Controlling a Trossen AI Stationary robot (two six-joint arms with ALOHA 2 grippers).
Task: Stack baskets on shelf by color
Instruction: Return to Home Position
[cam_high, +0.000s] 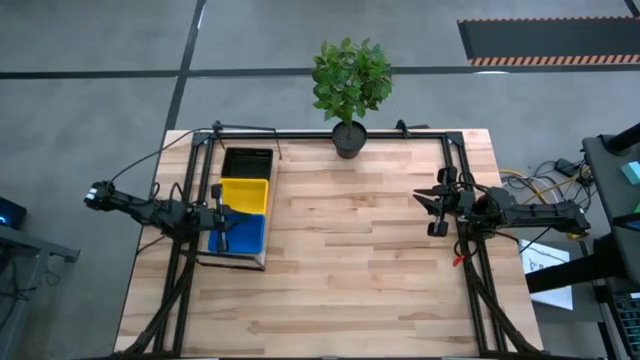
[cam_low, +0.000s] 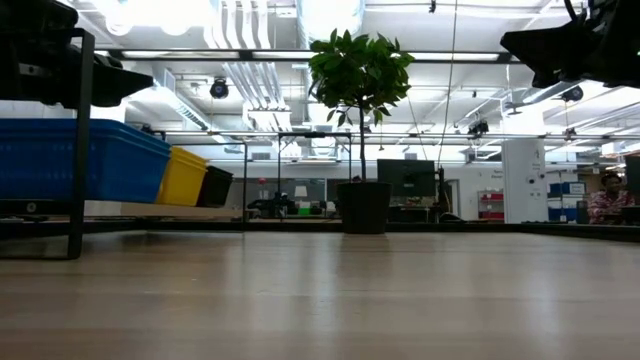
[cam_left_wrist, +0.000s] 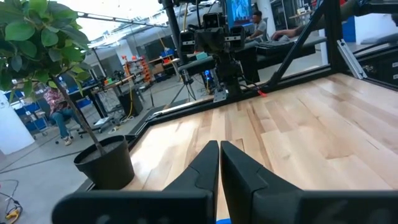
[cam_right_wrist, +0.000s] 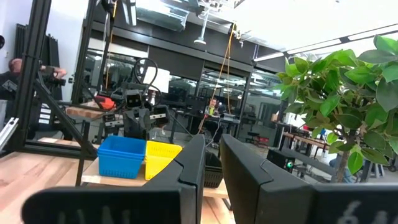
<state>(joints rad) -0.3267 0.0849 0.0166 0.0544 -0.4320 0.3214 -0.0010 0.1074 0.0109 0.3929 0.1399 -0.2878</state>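
The shelf (cam_high: 232, 260) stands on the left side of the table. Black baskets (cam_high: 248, 162) sit at its far end, yellow baskets (cam_high: 244, 195) in the middle and blue baskets (cam_high: 247, 232) at its near end. The low view shows the blue baskets (cam_low: 80, 160), yellow baskets (cam_low: 185, 175) and black baskets (cam_low: 215, 185) resting on the shelf board (cam_low: 150, 210). My left gripper (cam_high: 220, 215) (cam_left_wrist: 219, 152) hovers over the left rim of the blue baskets, shut and touching nothing. My right gripper (cam_high: 437, 207) (cam_right_wrist: 212, 146) waits above the table's right side with a narrow gap between its fingers.
A potted plant (cam_high: 349, 85) stands at the middle of the table's far edge. A black metal frame (cam_high: 330, 133) runs along the far edge and down both sides. Bare wooden tabletop (cam_high: 350, 250) lies between the shelf and my right arm. People sit in the room beyond the table.
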